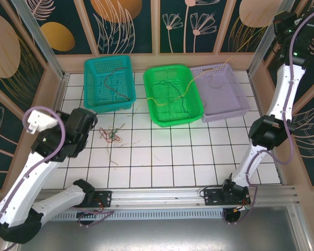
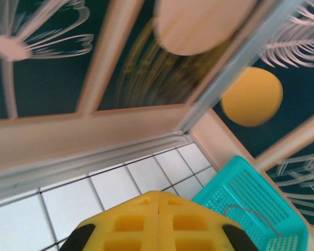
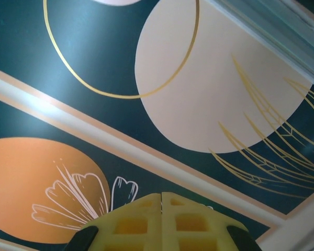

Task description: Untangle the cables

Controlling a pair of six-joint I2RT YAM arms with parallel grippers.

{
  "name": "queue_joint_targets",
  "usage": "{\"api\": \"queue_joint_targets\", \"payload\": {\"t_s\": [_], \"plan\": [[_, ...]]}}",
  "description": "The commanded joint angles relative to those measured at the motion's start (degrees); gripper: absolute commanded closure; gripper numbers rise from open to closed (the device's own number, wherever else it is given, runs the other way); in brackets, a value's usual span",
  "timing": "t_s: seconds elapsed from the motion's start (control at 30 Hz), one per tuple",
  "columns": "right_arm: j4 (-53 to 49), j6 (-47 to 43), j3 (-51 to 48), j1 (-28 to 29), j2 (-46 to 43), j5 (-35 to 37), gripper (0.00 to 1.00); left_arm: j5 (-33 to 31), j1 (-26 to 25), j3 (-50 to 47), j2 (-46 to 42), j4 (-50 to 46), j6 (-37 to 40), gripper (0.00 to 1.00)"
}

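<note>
Partway: cables (image 1: 115, 76) lie in teal basket (image 1: 108, 58), green basket (image 1: 167, 68), lavender basket (image 1: 243, 99) at 12 o'clock; red-green tangle (image 1: 111, 135) at 9 o'clock not yet separated; left gripper (image 2: 158, 219) and right gripper (image 3: 161, 219) pinched closed, the left holding nothing, the right holding the yellow cable.

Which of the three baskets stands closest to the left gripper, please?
The teal basket, leftmost of the row; the left gripper sits just in front of it, while the green basket and lavender basket lie farther right.
</note>
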Motion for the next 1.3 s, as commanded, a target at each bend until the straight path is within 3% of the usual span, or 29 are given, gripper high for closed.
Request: {"api": "queue_joint_targets", "payload": {"t_s": [0.0,0.13,0.27,0.4,0.57,0.73,0.9,1.07,1.27], "plan": [[-0.5,-3.5,-1.1,0.5,-2.5,0.4,1.0,2.9,0.3,1.3,1.0,31.5,35.0,1.0],[-1.2,-5.1,-4.1,1.1,-5.6,1.6,1.0,21.1,0.3,12.0,12.2,42.7,42.9,1.0],[1.3,-4.5,-9.4,1.2,-9.1,2.4,1.0,38.2,0.3,18.7,21.6,54.4,43.7,1.0],[-0.2,-5.0,-8.3,1.2,-9.3,2.8,1.0,56.1,0.3,28.5,33.0,61.9,41.2,1.0],[-1.0,-6.0,-8.8,1.2,-10.0,5.1,1.0,75.7,-0.3,39.7,48.6,73.1,29.5,1.0],[3.5,-7.7,-9.8,1.1,-9.8,7.3,1.0,82.5,-4.7,54.3,65.2,74.7,25.8,1.0],[8.5,-8.5,-5.7,0.7,-5.4,2.3,1.0,84.8,-9.2,70.4,81.5,71.8,24.5,1.0],[6.7,-9.9,-2.9,0.9,-2.5,-1.4,1.0,84.8,-10.7,70.3,89.1,76.9,22.1,1.0],[6.6,-12.1,-11.6,1.4,-4.7,-4.6,1.0,86.9,-13.3,74.3,98.6,76.4,19.3,1.0]]}}
